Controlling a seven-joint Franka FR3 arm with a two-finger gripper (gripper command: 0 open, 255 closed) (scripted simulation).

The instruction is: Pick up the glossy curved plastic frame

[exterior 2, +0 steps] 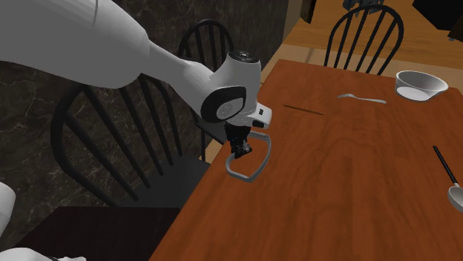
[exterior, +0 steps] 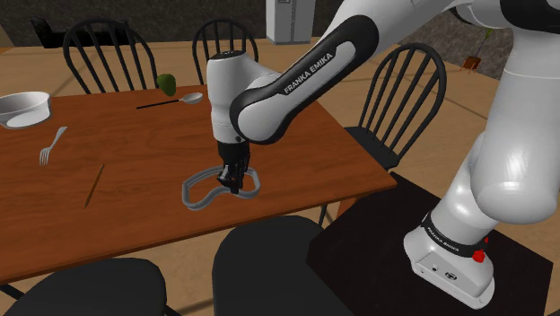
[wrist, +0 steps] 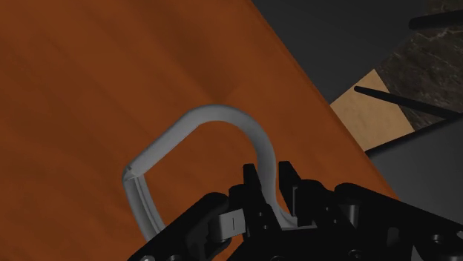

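All-black two-finger pincer (exterior: 235,184) (exterior 2: 241,152) (wrist: 269,174) drawn narrow, clasping one side of the grey, glossy curved loop-shaped frame (exterior: 193,193) (exterior 2: 261,159) (wrist: 215,111), rim pinched between both fingers. Frame resting on the reddish-brown wooden tabletop (exterior: 135,215) (exterior 2: 356,185) (wrist: 111,74), close to the tabletop's edge nearest the black box stand (exterior: 377,242). At the tabletop's far end, a white bowl (exterior: 22,108) (exterior 2: 421,83) and a pale fork (exterior: 52,144) (exterior 2: 362,97).

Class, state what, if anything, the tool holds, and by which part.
The tool clasps the grey curved frame by one curved side of its loop.
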